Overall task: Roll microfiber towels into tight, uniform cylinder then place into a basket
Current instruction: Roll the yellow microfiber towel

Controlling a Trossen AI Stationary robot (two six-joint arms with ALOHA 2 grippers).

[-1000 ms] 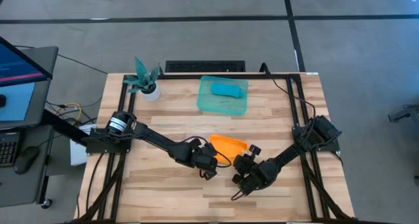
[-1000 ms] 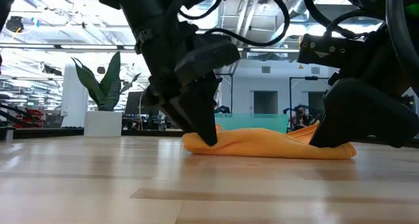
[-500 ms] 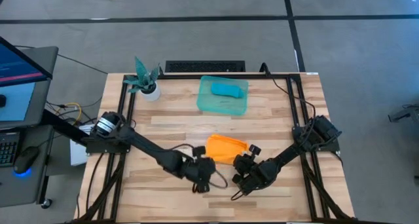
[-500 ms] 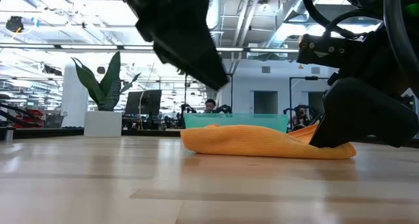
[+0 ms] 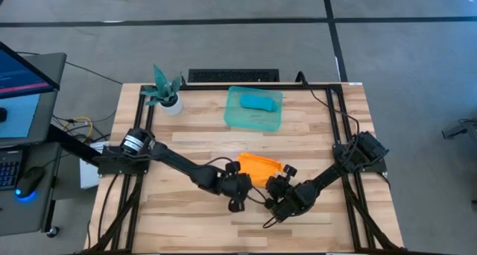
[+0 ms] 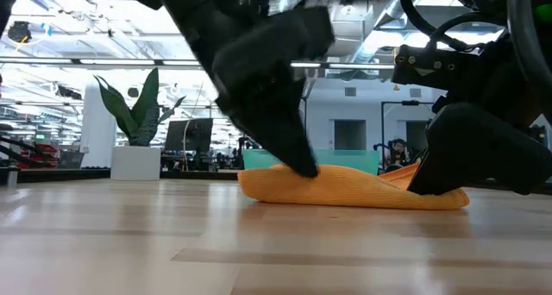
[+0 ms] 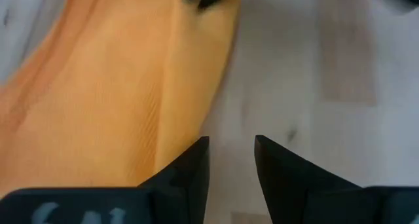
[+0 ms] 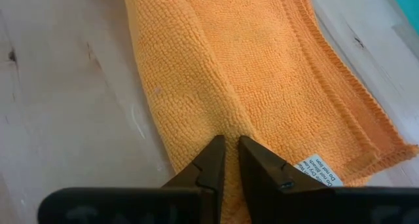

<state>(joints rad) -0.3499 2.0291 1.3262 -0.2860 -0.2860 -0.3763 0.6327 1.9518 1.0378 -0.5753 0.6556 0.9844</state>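
My right gripper pinches a fold of the soft bright orange microfiber towel near the wooden table's front. My left gripper, fingers narrowly apart and empty, hangs at the towel's near edge. The turquoise towel lies rolled in the translucent teal-green tray, well apart.

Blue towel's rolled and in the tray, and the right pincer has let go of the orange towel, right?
Not quite. The blue towel is in the tray, but the right pincer is pinching a fold of the orange towel, as the right wrist view shows.
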